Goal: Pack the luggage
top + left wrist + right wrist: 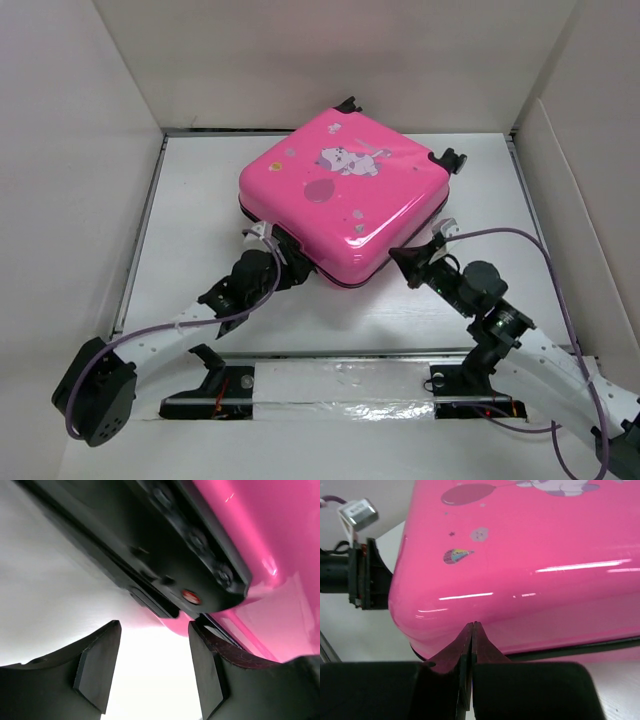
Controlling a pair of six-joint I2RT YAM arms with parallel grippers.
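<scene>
Pink and glossy, the luggage (345, 195) lies flat and closed in the middle of the white desk (200, 200). It is turned so that one corner points toward the arms. Its lid faces up and shows a cartoon animal (345, 158) and a balloon (320, 192). Two black wheels (452, 160) stick out at the far corners.

At the near-left side of the shell is the left gripper (285, 265). In the left wrist view its fingers (97, 670) are spread wide with nothing between them but bare desk. A black trim piece (200, 575) with a small red dot sits just beyond and above the fingertips. The pink shell (270, 530) curves away to the right, and the right-hand finger is close under its lower edge. Whether that finger touches the shell cannot be told.

The right gripper (405, 262) sits at the near-right side. In the right wrist view its fingers (450, 655) are pressed together into a point, with nothing visible between them. The tip meets the rounded pink side (545, 545) just above the dark seam (580, 647) between the two halves. A purple cable (545, 260) loops from each arm.
</scene>
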